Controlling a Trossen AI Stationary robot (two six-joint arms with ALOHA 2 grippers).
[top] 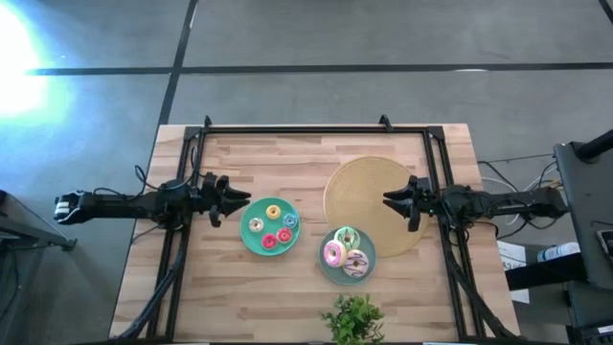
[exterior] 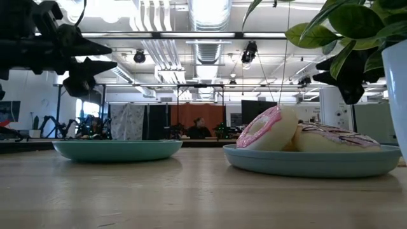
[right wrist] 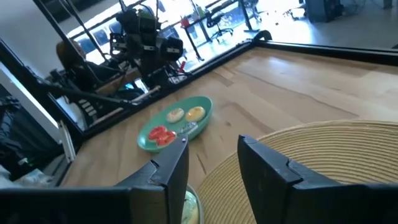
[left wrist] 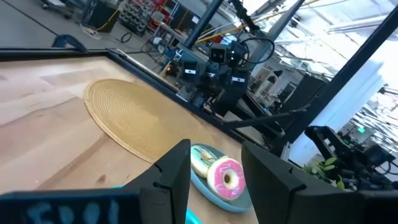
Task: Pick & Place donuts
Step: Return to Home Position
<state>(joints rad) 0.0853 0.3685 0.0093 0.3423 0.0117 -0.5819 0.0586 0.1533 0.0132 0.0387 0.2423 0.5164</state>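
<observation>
Three larger iced donuts, pink, green and white-purple, lie on a teal plate near the table's near edge; the pink one leans on its neighbour in the low view. Several tiny donuts lie on a second teal plate left of it. My left gripper hovers open at that plate's left rim. My right gripper hovers open over the tan woven mat. Neither touches anything.
A small potted plant stands at the table's near edge, just below the plate of large donuts. A black frame runs along the far edge and down both sides. Bare wood lies left of the mat and toward the near left corner.
</observation>
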